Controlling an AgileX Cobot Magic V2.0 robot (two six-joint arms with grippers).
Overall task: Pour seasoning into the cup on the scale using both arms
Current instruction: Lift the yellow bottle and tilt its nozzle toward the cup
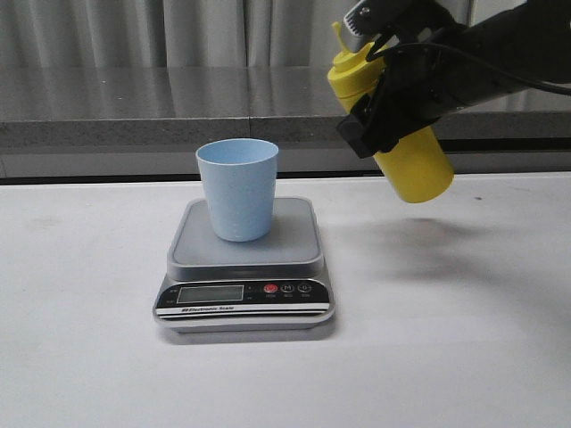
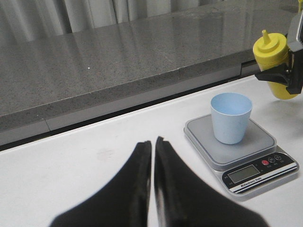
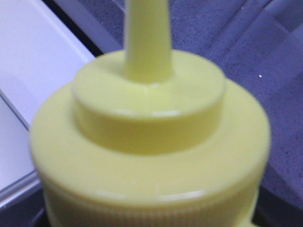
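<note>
The pale blue cup stands upright on the platform of the scale, whose display faces the table's front edge. Up and to the right of the cup, the yellow seasoning bottle hangs in the air, tilted with its nozzle toward the upper left. My right gripper is shut around the bottle's middle. The right wrist view is filled by the bottle's cap and nozzle, and the fingers are hidden there. My left gripper is high over the white table, left of the scale and cup, shut with nothing in it.
A grey stone ledge runs along the back of the white table, with pale curtains behind it. The scale sits near the table's middle.
</note>
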